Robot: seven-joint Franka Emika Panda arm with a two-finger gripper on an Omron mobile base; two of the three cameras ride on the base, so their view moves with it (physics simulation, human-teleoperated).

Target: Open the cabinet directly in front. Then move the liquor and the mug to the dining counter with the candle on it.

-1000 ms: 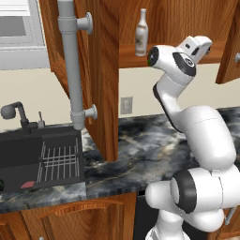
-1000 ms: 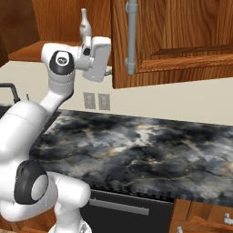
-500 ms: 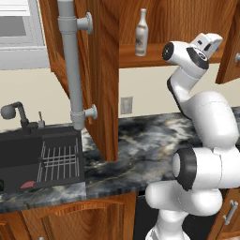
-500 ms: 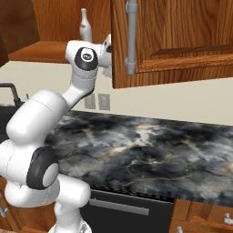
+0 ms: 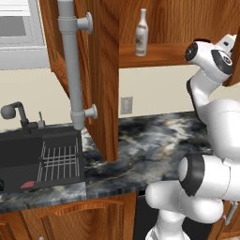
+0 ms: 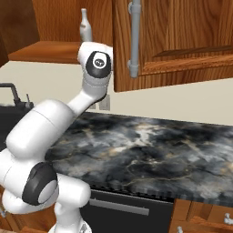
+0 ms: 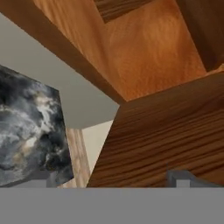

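The liquor (image 5: 141, 33) is standing upright on the cabinet (image 5: 154, 49) shelf, well off to the gripper's left, and the marbled counter (image 5: 154, 140) (sink (image 5: 40, 157) sunk in it) is stretching out below.

black sink (image 5: 28, 152), dark faucet (image 5: 14, 112), marbled countertop (image 5: 154, 140), wall outlet (image 5: 126, 105)
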